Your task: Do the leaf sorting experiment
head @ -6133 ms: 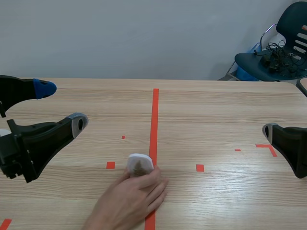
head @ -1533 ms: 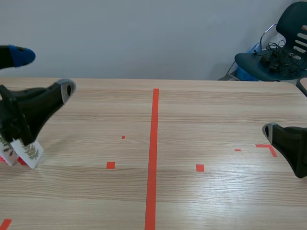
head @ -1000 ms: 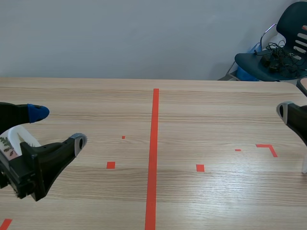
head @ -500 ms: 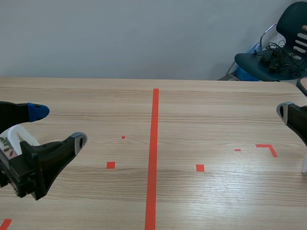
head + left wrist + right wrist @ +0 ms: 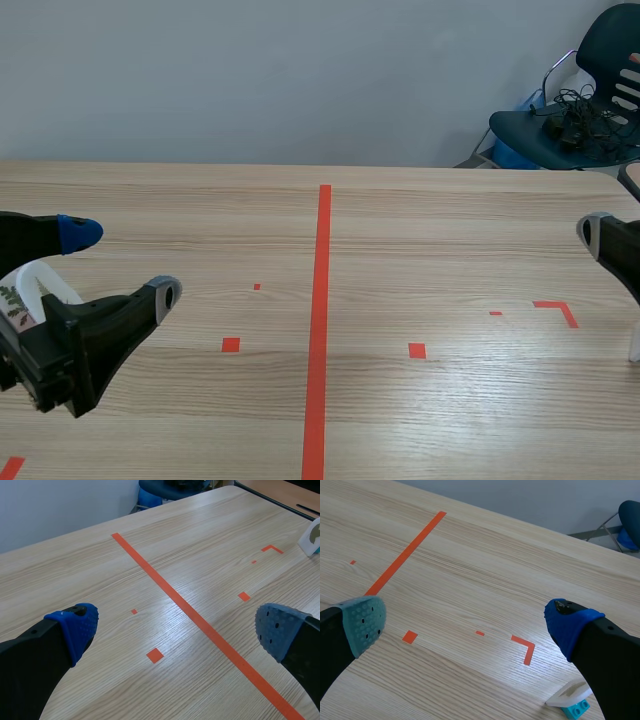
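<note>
A white leaf card [image 5: 38, 280] with a small green leaf print stands at the table's left edge, partly hidden behind my left gripper [image 5: 118, 265], which is open and holds nothing. In the left wrist view the left gripper [image 5: 175, 630] is spread wide over bare wood and the long red tape line [image 5: 200, 622]. Far off beside its right finger stands another white card [image 5: 312, 536]. My right gripper [image 5: 467, 625] is open and empty. A white card stand on a teal block [image 5: 570, 700] lies beside its blue finger; a sliver of this stand [image 5: 634, 345] shows in the scene view.
The red tape line [image 5: 318, 320] runs down the table's middle, with small red squares either side and a red corner mark [image 5: 558, 308] at the right. A dark chair [image 5: 580, 110] holding cables stands beyond the table's far right corner.
A person's hand and the white card at the middle line are gone. The left arm came down from a raised pose by the left edge; the right gripper rose a little. Nothing moved in the last second.
</note>
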You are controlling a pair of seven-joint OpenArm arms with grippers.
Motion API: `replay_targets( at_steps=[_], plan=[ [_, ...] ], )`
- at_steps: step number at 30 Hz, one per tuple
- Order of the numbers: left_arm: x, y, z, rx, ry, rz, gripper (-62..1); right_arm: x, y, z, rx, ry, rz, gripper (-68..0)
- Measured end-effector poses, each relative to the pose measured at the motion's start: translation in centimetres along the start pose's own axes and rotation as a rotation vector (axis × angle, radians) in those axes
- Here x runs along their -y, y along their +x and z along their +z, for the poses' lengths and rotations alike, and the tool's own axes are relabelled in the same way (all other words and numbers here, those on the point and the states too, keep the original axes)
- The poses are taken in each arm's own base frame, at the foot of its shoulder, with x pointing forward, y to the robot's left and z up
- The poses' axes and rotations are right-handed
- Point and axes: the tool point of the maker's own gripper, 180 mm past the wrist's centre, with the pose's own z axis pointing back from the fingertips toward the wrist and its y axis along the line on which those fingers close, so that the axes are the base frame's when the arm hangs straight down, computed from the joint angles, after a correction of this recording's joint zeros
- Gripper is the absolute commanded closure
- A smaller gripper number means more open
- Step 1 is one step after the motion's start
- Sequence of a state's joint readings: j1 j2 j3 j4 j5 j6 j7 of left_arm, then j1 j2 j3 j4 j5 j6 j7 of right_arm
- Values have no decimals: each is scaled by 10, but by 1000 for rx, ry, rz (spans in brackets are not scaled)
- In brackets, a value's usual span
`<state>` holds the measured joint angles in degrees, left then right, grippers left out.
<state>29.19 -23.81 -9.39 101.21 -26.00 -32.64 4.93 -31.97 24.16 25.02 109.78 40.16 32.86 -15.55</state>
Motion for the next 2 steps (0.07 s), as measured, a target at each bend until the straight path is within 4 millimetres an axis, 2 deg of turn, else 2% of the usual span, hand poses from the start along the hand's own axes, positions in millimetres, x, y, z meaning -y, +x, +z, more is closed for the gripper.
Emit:
replay_targets(
  at_steps=[2],
  plan=[
    [0, 0, 0, 0, 0, 0, -623, 0, 0, 0, 0, 0, 0, -679]
  ],
)
